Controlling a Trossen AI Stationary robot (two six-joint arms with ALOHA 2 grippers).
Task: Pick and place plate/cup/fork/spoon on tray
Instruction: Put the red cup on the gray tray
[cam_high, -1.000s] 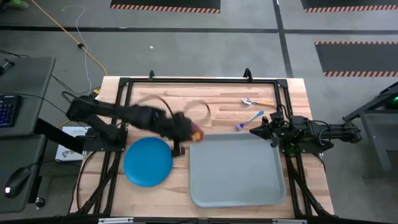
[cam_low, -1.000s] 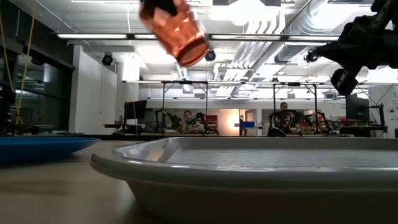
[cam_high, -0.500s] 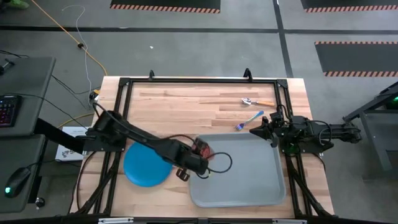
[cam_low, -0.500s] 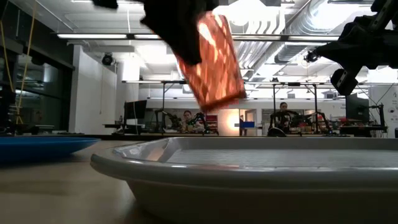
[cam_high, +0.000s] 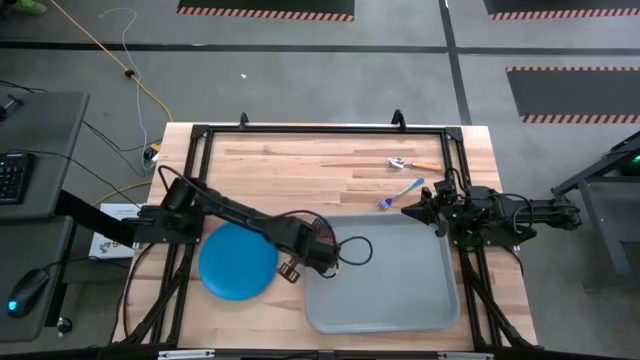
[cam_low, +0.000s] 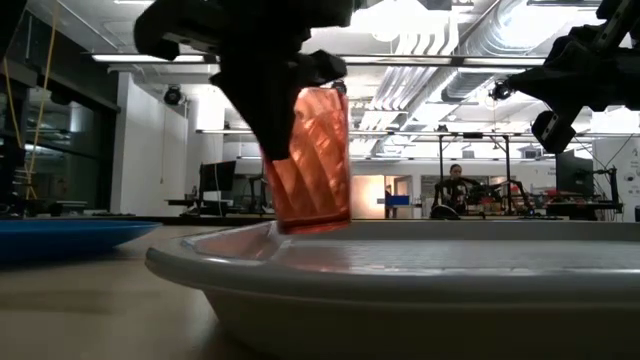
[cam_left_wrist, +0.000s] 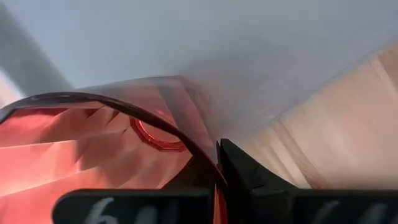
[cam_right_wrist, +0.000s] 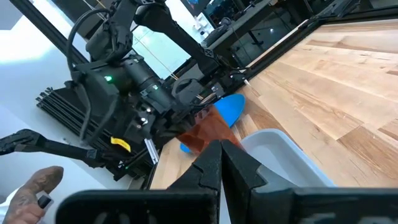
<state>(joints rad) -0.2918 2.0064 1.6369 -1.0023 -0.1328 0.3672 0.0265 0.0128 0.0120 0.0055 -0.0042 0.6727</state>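
Note:
My left gripper (cam_high: 322, 248) is shut on the red-orange cup (cam_low: 308, 160) over the far left corner of the light-grey tray (cam_high: 400, 290). The cup is nearly upright, mouth up, with its base down at the height of the tray's rim (cam_low: 230, 262). Whether it stands on the tray floor I cannot tell. The blue plate (cam_high: 238, 261) lies flat on the table left of the tray. The blue-handled fork (cam_high: 400, 191) and the orange-handled spoon (cam_high: 415, 164) lie on the table beyond the tray. My right gripper (cam_high: 408, 210) is shut and empty above the tray's far right corner. My left gripper holds the cup at its upper rim (cam_left_wrist: 186, 146), coming from above and from the table's left. One finger (cam_left_wrist: 245, 177) shows outside the cup's wall; the other is hidden by the cup and the gripper body. The cup hangs nearly upright, leaning slightly.
The black frame rails (cam_high: 320, 130) run around the table's edges. A person's hand (cam_right_wrist: 43, 183) shows beyond the table's left side. Bare wood (cam_high: 300, 165) lies between the tray and the far rail.
My left gripper has carried the cup from beyond the tray's far left corner toward the near edge and down over the tray. The cup has turned from strongly tilted to nearly upright, and its base has come down to the tray's rim height.

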